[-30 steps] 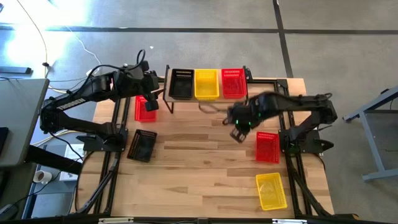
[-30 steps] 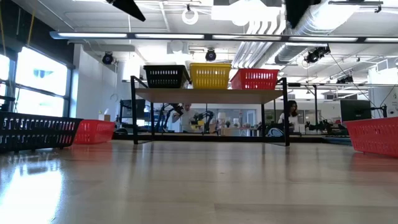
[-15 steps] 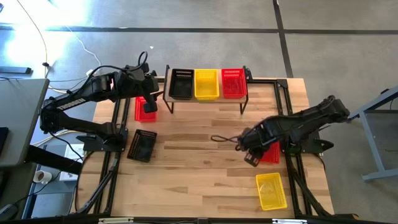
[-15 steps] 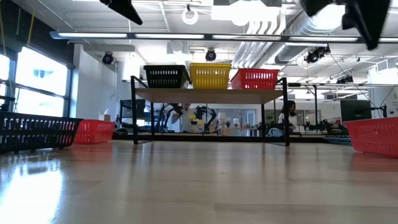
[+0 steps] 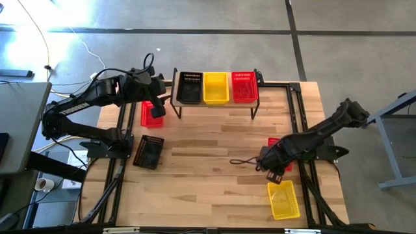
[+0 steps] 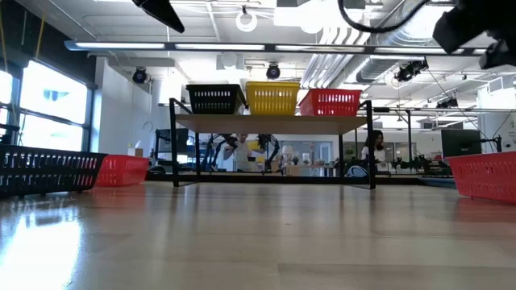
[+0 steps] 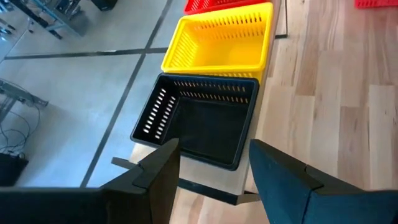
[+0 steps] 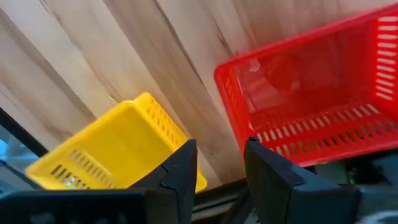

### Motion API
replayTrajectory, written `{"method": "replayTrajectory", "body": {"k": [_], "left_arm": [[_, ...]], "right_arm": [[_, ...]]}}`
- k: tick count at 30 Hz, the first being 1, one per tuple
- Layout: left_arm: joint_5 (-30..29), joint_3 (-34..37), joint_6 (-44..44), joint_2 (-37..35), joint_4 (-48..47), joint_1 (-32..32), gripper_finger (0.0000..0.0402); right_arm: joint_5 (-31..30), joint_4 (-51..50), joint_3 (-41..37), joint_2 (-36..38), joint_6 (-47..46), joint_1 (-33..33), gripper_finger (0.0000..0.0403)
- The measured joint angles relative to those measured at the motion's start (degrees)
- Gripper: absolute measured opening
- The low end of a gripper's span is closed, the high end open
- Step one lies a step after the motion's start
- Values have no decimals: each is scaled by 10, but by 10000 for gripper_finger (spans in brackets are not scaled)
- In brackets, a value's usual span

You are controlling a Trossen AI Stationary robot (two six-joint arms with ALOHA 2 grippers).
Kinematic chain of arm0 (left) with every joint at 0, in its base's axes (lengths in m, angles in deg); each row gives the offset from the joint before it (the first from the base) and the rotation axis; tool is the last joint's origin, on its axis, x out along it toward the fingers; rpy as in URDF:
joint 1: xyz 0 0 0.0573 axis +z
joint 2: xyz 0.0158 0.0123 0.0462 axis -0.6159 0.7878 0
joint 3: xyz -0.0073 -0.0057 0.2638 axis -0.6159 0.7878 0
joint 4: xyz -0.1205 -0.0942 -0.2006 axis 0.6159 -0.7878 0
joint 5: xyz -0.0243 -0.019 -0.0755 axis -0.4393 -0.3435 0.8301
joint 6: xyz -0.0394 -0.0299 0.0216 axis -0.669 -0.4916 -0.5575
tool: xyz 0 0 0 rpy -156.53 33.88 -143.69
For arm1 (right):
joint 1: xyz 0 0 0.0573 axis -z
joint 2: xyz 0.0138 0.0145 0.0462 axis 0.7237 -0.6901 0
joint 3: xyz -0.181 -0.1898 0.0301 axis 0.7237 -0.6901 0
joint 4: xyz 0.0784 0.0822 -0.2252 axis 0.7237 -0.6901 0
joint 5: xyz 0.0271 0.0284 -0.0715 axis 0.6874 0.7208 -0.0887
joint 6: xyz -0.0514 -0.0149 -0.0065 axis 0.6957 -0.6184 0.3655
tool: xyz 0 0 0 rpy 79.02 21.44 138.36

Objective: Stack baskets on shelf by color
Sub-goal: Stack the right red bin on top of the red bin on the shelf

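On the shelf (image 5: 214,103) stand a black basket (image 5: 189,87), a yellow basket (image 5: 216,87) and a red basket (image 5: 244,86) side by side. My left gripper (image 5: 160,88) hovers open just left of the shelf, facing the black basket (image 7: 205,118). My right gripper (image 5: 273,170) is open above the table's near right part. It hangs over the near end of a red basket (image 8: 311,106), with a yellow basket (image 8: 106,155) just nearer. Both of these rest on the table on their bottoms. Neither gripper holds anything.
Another red basket (image 5: 152,115) lies on the table under my left arm, and a black basket (image 5: 148,151) sits nearer the left edge. The yellow basket (image 5: 283,199) lies close to the table's near right corner. Bare wood stretches across the table's middle (image 5: 208,162).
My right gripper has swung from just in front of the shelf toward the table's near right, ending over the red basket's near end close to the yellow basket. No basket has moved.
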Motion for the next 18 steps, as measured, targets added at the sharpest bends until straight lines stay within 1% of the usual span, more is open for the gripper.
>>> {"method": "replayTrajectory", "body": {"k": [11, 18], "left_arm": [[0, 0, -24, 0, 0, 0, 182], [0, 0, -46, 0, 0, 0, 182]], "right_arm": [[1, 74, -98, -1, -28, -36, 119], [1, 106, -144, -1, -54, -46, 119]]}}
